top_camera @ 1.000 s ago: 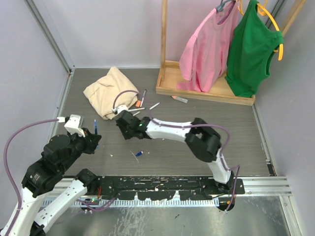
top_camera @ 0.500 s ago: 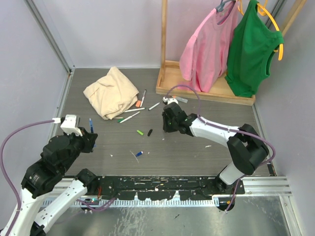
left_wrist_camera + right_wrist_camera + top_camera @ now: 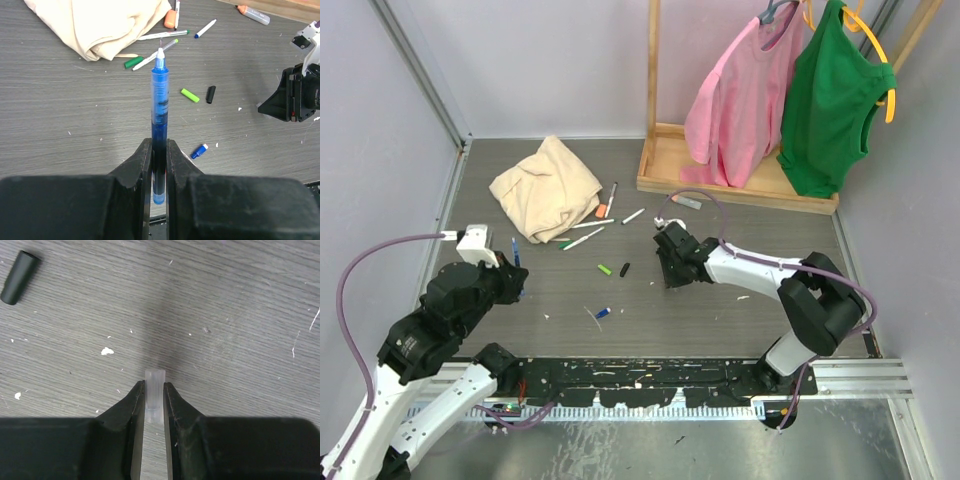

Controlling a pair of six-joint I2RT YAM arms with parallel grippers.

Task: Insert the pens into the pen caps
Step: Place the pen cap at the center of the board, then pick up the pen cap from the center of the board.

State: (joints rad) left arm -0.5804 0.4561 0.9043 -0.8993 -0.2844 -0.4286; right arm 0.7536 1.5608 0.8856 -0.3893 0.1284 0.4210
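Fingers of the left gripper (image 3: 159, 146) are clenched on a translucent blue plastic pen (image 3: 160, 90), gripping its lower barrel with the white tip pointing away. The right gripper (image 3: 154, 390) pinches a small clear plastic cap (image 3: 154, 377) over the grey wood-grain table (image 3: 240, 300). Farther out a blue-and-white cap (image 3: 200, 151) lies alone. Beyond it a lime green cap (image 3: 189, 95) and a black cap (image 3: 211, 94) lie near each other, not touching. Several thin pens (image 3: 162, 35) are scattered beside a crumpled beige cloth (image 3: 100, 25). One orange-ended grey pen (image 3: 252, 14) lies by the wooden rack base (image 3: 660, 165).
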